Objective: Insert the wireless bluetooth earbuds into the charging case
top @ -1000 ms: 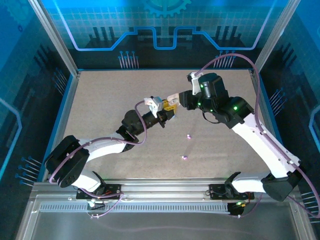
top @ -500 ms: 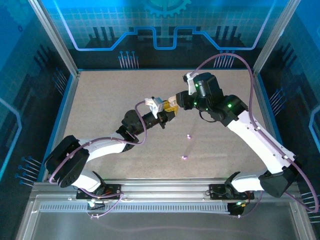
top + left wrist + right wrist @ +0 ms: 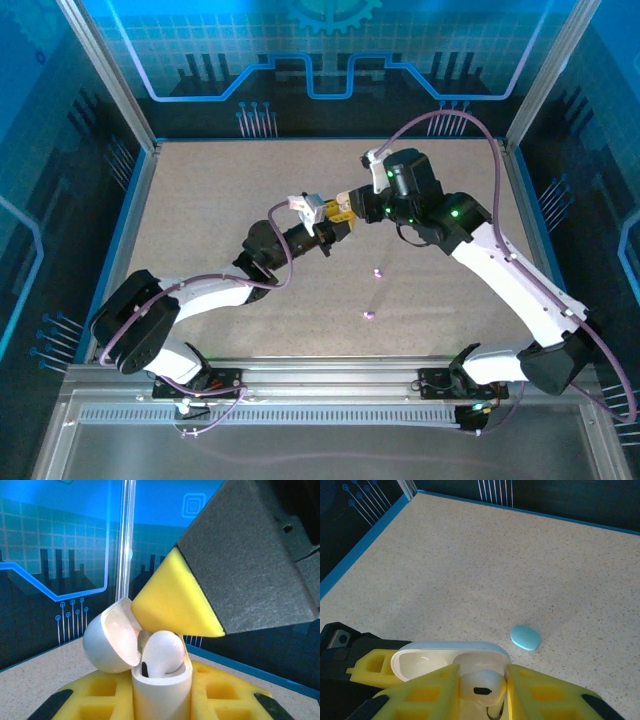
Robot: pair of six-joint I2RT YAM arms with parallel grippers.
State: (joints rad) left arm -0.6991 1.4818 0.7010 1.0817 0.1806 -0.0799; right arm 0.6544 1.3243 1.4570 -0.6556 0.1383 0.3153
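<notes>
Overhead, the left arm lies low from its base with the elbow bent, and the left gripper is over the middle of the worktop. The right arm arches high, and the right gripper angles down to meet it nose to nose.

The left fingers are pressed tight on the charging case, which is held upright with its lid swung open. The right fingers sit close on either side of the white earbud, pinching it at the case mouth.

The worktop is speckled beige with a blue edge, inside blue-lit panel walls.

In the top view I note a pinkish-purple earbud and a second pinkish-purple earbud loose nearer the bases. The right wrist view gives me a light blue oval object lying just beyond the case. The left wrist view shows the white bud sitting in its well.
</notes>
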